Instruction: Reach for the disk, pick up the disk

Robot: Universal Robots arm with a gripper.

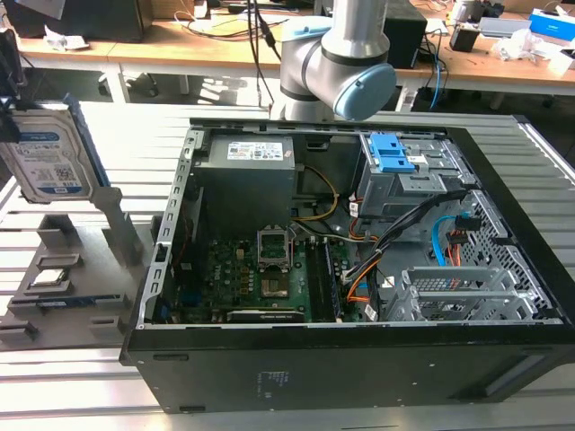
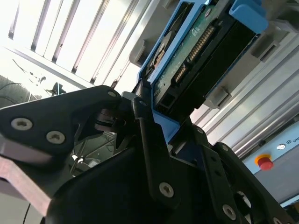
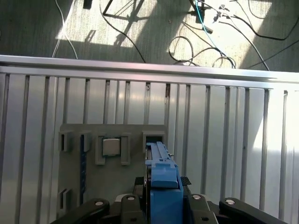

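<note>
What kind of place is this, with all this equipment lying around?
Probably a robotics or electronics lab: an open computer case lies on a slotted metal table, a robot arm holds the disk in its gripper, and cluttered wooden desks line the back.

Your worktop (image 1: pixel 99 135), a bed of ribbed aluminium slats, lies in bright daylight, and behind it you see long wooden desks (image 1: pixel 180 47) crowded with gear. In the first wrist view, sun falls in patches on the grey carpeted floor (image 3: pixel 37 28) beyond the worktop's edge, where dark cables (image 3: pixel 187 41) loop and cross.
</note>
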